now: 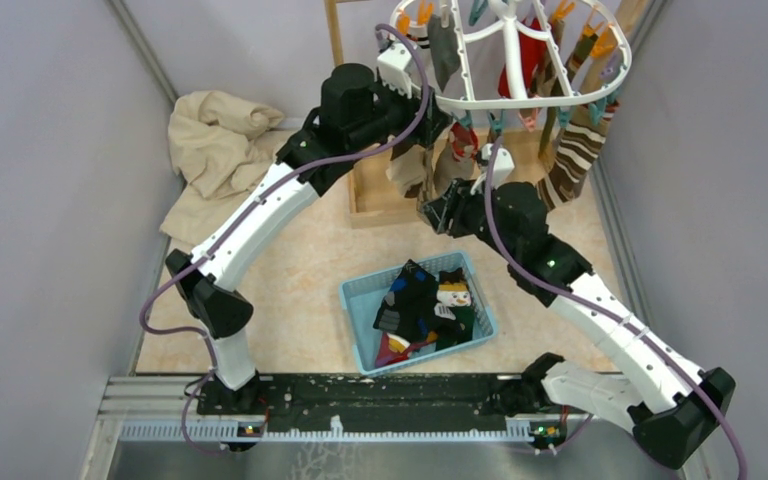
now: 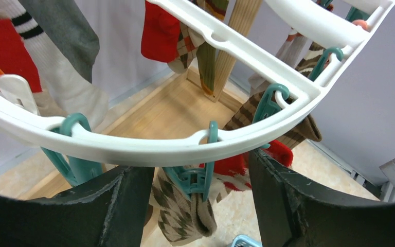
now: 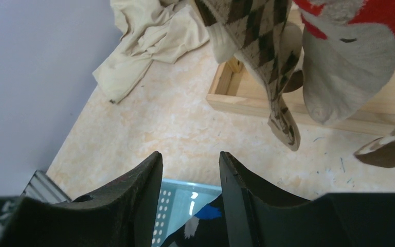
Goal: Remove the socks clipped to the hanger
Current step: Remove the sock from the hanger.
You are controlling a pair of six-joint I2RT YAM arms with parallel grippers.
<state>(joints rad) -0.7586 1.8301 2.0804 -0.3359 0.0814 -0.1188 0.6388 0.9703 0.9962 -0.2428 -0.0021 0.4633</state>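
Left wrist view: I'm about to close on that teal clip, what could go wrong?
1. The left gripper straddles the teal clip right under the hanger rim; it may snag the rim.
2. The right gripper is open, not touching the argyle sock, which may miss the blue basket.

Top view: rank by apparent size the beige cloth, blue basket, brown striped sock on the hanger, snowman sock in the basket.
1. beige cloth and blue basket: look alike, not ranked.
2. brown striped sock: hangs nearer the camera, so possibly flattered.
3. snowman sock: smallest, partly buried.
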